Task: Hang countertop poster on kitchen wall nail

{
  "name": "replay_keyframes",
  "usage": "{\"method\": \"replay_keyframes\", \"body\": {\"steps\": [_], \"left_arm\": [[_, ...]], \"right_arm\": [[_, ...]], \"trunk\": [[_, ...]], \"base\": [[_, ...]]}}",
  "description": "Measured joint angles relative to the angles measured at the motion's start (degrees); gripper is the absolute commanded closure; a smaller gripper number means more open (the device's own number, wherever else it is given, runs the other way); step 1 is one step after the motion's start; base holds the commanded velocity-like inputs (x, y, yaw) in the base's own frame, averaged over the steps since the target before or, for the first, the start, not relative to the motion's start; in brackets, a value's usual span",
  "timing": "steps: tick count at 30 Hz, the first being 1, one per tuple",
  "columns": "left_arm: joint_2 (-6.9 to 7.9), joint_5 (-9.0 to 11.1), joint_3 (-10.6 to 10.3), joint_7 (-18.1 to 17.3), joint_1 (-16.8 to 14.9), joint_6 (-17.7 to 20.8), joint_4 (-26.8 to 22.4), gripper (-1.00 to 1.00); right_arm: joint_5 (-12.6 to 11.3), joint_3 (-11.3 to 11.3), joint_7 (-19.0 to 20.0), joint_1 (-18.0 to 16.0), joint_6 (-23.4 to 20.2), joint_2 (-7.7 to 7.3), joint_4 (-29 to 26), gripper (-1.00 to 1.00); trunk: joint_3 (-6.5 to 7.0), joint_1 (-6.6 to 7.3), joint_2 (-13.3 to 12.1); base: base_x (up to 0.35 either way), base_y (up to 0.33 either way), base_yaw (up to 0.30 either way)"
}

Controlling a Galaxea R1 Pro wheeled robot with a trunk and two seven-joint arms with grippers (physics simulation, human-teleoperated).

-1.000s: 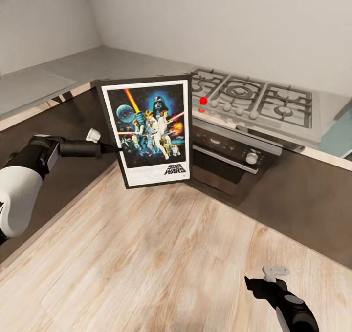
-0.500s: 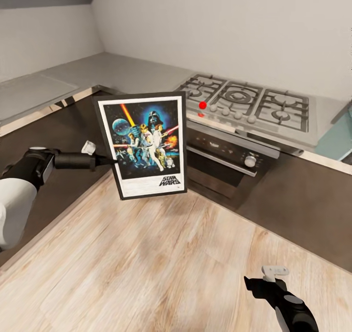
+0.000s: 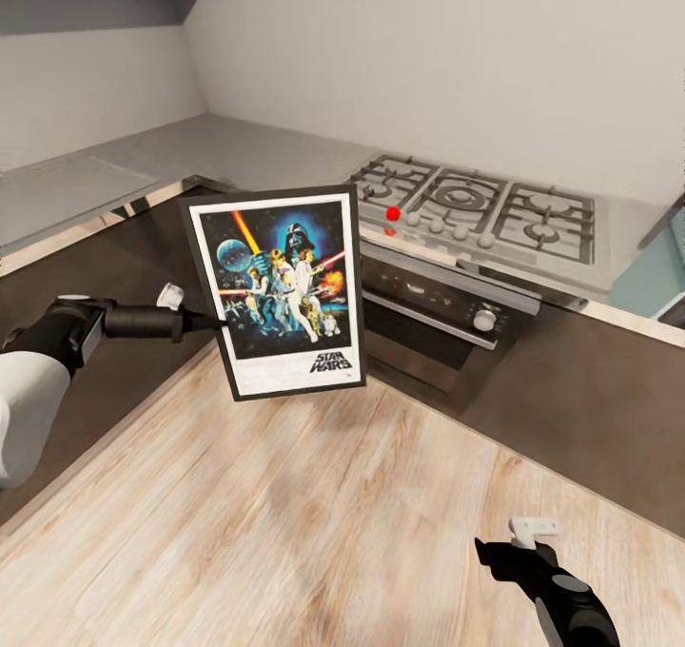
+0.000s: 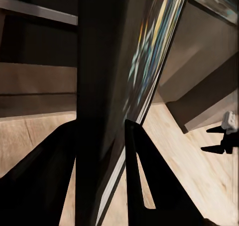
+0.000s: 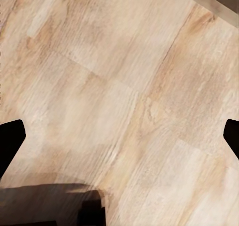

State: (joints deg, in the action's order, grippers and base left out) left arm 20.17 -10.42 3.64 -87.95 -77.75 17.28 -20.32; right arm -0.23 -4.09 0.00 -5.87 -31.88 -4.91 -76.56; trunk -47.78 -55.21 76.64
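Head view: the poster (image 3: 276, 290) is hanging upright in the air, slightly tilted, with its artwork facing the camera and the "STAR WARS" logo at its lower edge. It is sitting in front of the inner corner of the kitchen countertop (image 3: 219, 143), clear of the slab and above the pale wood floor (image 3: 314, 504). The left gripper (image 3: 221, 323) is reaching in from the side away from the gas hob (image 3: 476, 205), its dark fingers pinching the poster's left frame edge about halfway up. The hob is lying just beyond the poster's far side, with a red knob (image 3: 392, 213) at its front and the oven (image 3: 433, 319) below it. The right gripper (image 3: 495, 554) is hovering low over the floor, well apart from the poster; whether its fingers are apart or together cannot be told here.

Left wrist view: the poster (image 4: 144, 61) is appearing edge-on, its black frame passing between the two dark fingers (image 4: 142, 156), which are clamping it from both faces. The floor (image 4: 199, 166) is showing beyond the poster.

Right wrist view: the floor (image 5: 124, 86) is spreading under the gripper. The two fingertips (image 5: 10, 136) are standing far apart at opposite edges, holding nothing between them.
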Motion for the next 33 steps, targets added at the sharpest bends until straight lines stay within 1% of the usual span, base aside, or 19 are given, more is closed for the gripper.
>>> {"method": "replay_keyframes", "body": {"steps": [3, 4, 10, 13, 15, 16, 20, 23, 26, 33], "left_arm": [[0.0, 0.0, 0.0, -0.3, 0.0, -0.5, 1.0, 1.0], [-0.01, -0.1, -0.2, -0.6, 0.0, -4.4, 3.9, 1.0], [-0.02, 0.0, -0.1, -0.7, 0.1, -7.8, 8.2, 1.0], [-0.03, 0.1, -0.3, -0.7, 0.3, -12.5, 11.6, 1.0], [-0.03, 0.2, -0.2, -0.7, 0.3, -14.1, 13.2, 1.0], [-0.03, 0.2, -0.3, -0.7, 0.4, -15.4, 14.9, 1.0], [-0.02, 0.2, -0.1, -0.7, 0.4, -18.5, 17.5, 1.0], [-0.03, 0.2, -0.1, -0.7, 0.5, -19.7, 18.1, 1.0], [-0.04, 0.1, -0.1, -0.7, 1.3, -20.5, 18.6, 1.0], [-0.04, 0.2, 0.0, -0.7, 2.3, -21.1, 18.8, 1.0]], "right_arm": [[0.0, 0.0, 0.0, 0.0, 0.0, 0.0, 0.0, -1.0], [0.0, 0.0, 0.0, 0.0, 0.0, 0.0, 0.0, -1.0], [0.0, 0.0, 0.0, 0.0, -0.1, 0.0, 0.0, -1.0], [0.0, 0.0, 0.0, 0.0, -0.1, 0.0, 0.0, -1.0], [0.0, 0.0, 0.0, 0.0, -0.1, 0.0, 0.0, -1.0], [0.0, 0.0, 0.0, 0.0, -0.1, 0.0, 0.0, -1.0], [0.0, 0.0, 0.0, 0.0, -0.1, 0.0, 0.0, -1.0], [0.0, 0.0, 0.0, 0.0, -0.1, 0.0, 0.0, -1.0], [0.0, 0.0, 0.0, 0.0, -0.1, 0.0, 0.0, -1.0], [0.0, 0.0, 0.0, 0.0, -0.1, 0.0, 0.0, -1.0]], "trunk": [[0.29, 0.0, 0.0], [0.38, 0.0, 0.0], [0.95, 0.0, 0.0], [1.24, 0.0, 0.0], [1.43, 0.0, 0.0], [1.53, 0.0, 0.0], [1.91, 0.0, 0.0], [2.2, 0.0, 0.0], [2.48, 0.0, 0.0], [3.15, 0.0, 0.0]], "base": [[0.0, 0.0, 0.0], [0.0, 0.0, 0.0], [0.0, 0.0, 0.0], [0.0, 0.0, 0.0], [0.0, 0.0, 0.0], [0.0, 0.0, 0.0], [0.0, 0.0, 0.0], [0.0, 0.0, 0.0], [0.0, 0.0, 0.0], [0.0, 0.0, 0.0]]}}
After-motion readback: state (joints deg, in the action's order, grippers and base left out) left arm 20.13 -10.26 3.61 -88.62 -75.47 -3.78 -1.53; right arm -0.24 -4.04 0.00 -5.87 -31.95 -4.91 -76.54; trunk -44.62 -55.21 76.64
